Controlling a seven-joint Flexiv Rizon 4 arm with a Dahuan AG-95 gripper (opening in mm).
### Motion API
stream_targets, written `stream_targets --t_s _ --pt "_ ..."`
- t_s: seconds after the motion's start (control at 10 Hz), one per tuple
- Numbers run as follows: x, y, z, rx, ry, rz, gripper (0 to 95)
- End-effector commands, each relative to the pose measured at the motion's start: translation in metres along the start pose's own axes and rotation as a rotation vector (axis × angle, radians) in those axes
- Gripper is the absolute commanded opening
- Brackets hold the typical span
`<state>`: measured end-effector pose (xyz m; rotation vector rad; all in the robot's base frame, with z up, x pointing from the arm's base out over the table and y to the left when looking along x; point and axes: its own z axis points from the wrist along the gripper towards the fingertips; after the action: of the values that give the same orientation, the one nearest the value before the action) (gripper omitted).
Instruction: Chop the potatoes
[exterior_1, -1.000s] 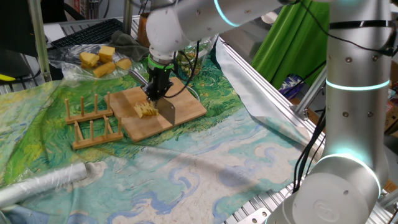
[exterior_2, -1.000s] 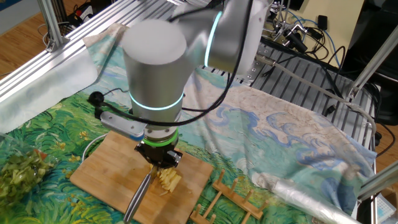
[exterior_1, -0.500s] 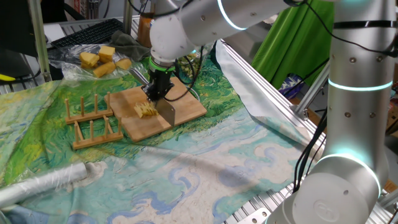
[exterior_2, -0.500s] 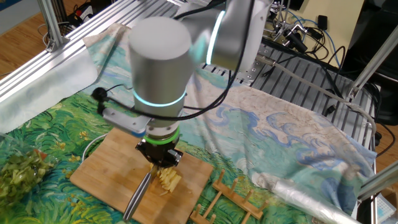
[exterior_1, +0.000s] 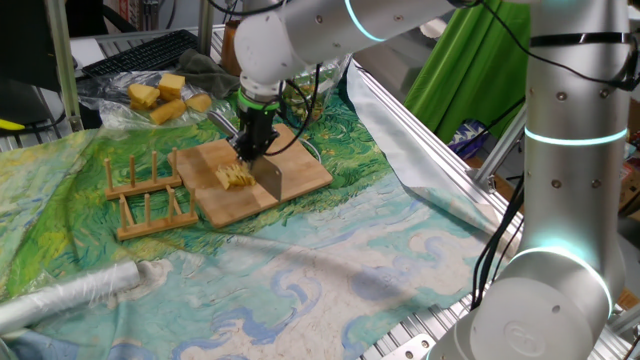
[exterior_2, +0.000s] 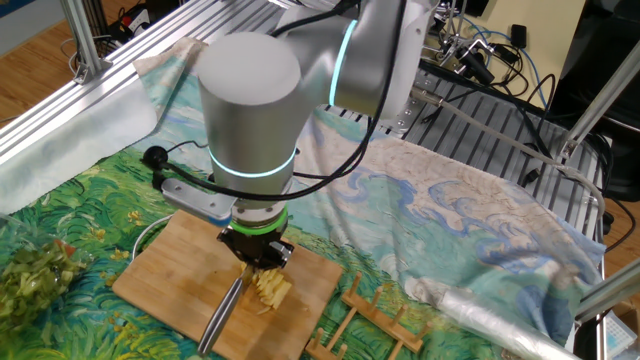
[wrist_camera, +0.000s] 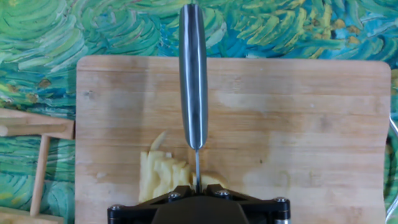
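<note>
The black two-finger claw (exterior_1: 252, 150) (exterior_2: 258, 262) points straight down over the board and is clamped on a steel kitchen knife (wrist_camera: 193, 81) (exterior_1: 270, 180) (exterior_2: 221, 315); in the hand view the blade's spine runs out from between the fingers, seen edge-on as a thin line near the claw and meeting the wider steel handle farther away. The jaws are closed tight against the knife, with only its thickness between them.

Directly under the claw, touching the blade on one side, lies the cluster of thin pale-yellow potato slices (wrist_camera: 163, 177) (exterior_1: 235, 177) (exterior_2: 272, 291), fanned and partly hidden by the claw's housing in the hand view.

Slices and knife both sit over a rectangular light wooden cutting board (wrist_camera: 298, 124) (exterior_1: 300, 170) (exterior_2: 170, 265), which spreads out around the claw on all sides.

Just beyond the board, on the slices' side of the blade, stands a small wooden peg rack (exterior_1: 150, 195) (exterior_2: 360, 315) (wrist_camera: 37, 155). Everything rests on a green-and-blue swirl-patterned cloth (exterior_1: 300, 270) (exterior_2: 450, 215) (wrist_camera: 74, 28).

Well away from the claw, past the far edge of the board in one fixed view, lie several larger deep-yellow blocky potato chunks (exterior_1: 165, 95). Near the rack's other side lies a roll of clear plastic film.
</note>
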<state>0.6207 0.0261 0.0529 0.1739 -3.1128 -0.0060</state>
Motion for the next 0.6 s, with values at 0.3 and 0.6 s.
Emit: stream_targets --t_s 0.3,0.6 --pt "0.002 -0.004 -0.013 0.007 -0.006 -0.004 0.0" --pt "0.004 -0.004 -0.024 0.018 -0.002 -0.003 0.0"
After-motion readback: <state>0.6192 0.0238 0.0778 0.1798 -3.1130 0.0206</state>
